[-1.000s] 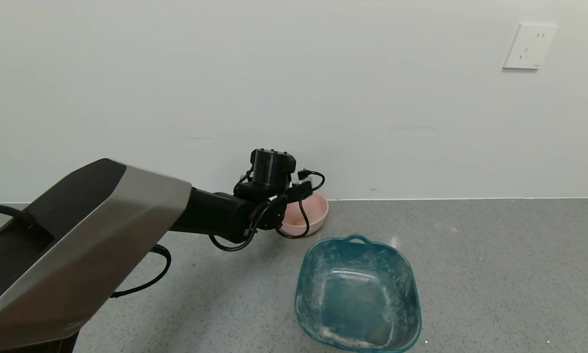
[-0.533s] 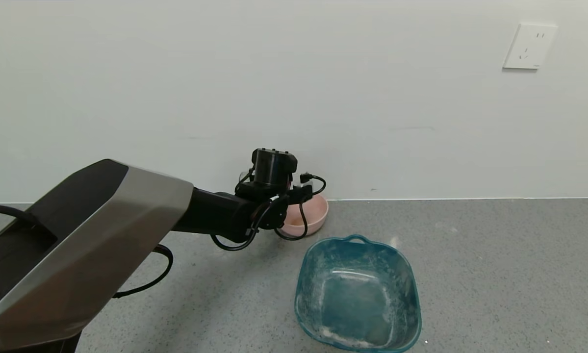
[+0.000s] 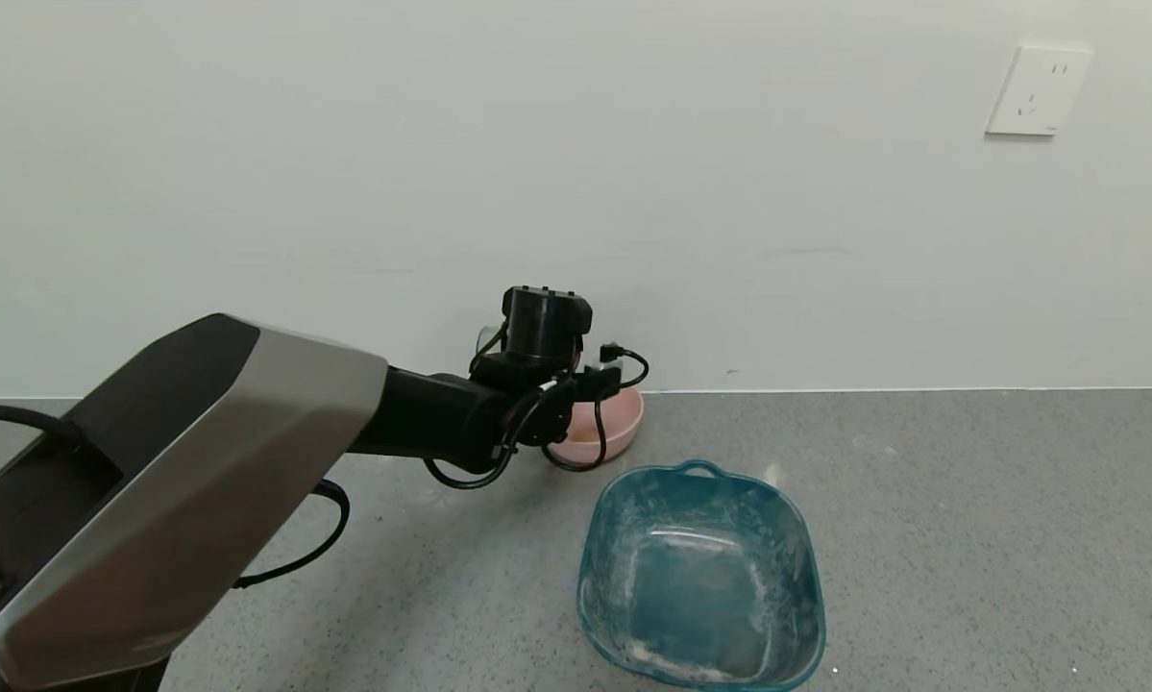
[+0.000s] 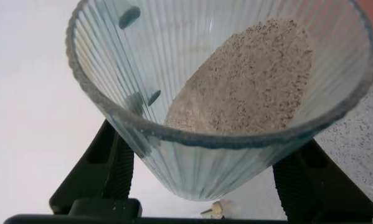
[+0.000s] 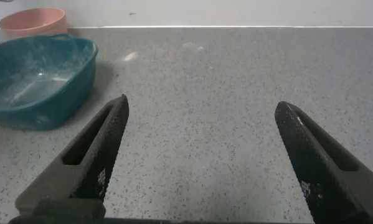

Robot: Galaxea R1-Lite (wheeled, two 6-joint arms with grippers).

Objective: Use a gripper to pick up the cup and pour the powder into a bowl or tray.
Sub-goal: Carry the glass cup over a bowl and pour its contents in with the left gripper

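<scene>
One outstretched left end effector (image 4: 198,186) clamps the cup (image 4: 220,93) above the bowl (image 3: 609,428).

A white wall socket (image 3: 1037,91) sits on the pale wall (image 3: 441,173) above grey speckled floor (image 3: 969,538).

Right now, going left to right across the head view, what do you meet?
Left arm → left tool, holding the cup → pink bowl → teal tray → wall socket.
</scene>
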